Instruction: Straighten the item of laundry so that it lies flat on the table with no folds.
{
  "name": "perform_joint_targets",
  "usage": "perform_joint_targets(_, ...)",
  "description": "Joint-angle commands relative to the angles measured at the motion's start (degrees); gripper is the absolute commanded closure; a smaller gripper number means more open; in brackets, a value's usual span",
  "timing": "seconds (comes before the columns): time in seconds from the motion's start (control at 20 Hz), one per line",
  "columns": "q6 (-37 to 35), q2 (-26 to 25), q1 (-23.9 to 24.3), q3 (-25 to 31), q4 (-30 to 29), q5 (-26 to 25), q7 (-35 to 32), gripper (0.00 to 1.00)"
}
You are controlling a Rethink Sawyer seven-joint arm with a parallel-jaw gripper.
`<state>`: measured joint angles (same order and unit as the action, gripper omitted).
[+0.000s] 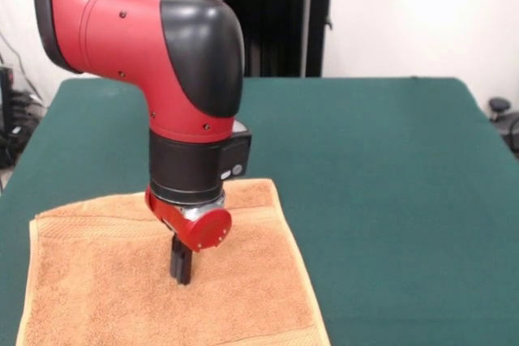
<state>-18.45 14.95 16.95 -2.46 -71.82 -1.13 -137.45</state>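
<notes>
The orange-tan terry towel point(122, 289) lies spread on the dark green table point(381, 176) at the near left of the front view. Its far edge shows a woven border band, and its near edge runs out of the picture at the bottom. It looks mostly flat, with a slight ridge along the far left side. My gripper point(182, 269) points straight down over the towel's middle, its dark fingers pressed together with the tips at or just above the terry. I cannot tell whether any cloth is pinched between them. No white tag shows.
The robot's black pedestal point(268, 14) stands at the table's far side. The red arm point(138, 46) comes in from the upper left. Some dark gear sits beyond the table's right edge point(503, 115) and cables beyond the left edge.
</notes>
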Motion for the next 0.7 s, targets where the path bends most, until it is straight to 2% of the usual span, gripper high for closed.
perform_joint_targets(0.05,-12.2,-3.6,-1.0,2.8,-16.0,5.0,-9.8,1.0)
perform_joint_targets(0.15,-14.4,-3.2,-1.3,2.4,-17.4,5.8,-9.2,1.0)
perform_joint_targets(0.35,-9.6,-2.5,-1.3,2.5,-21.8,7.3,-10.3,1.0)
perform_joint_targets(0.7,-10.9,-1.2,-1.0,2.8,-25.7,9.7,-8.8,1.0)
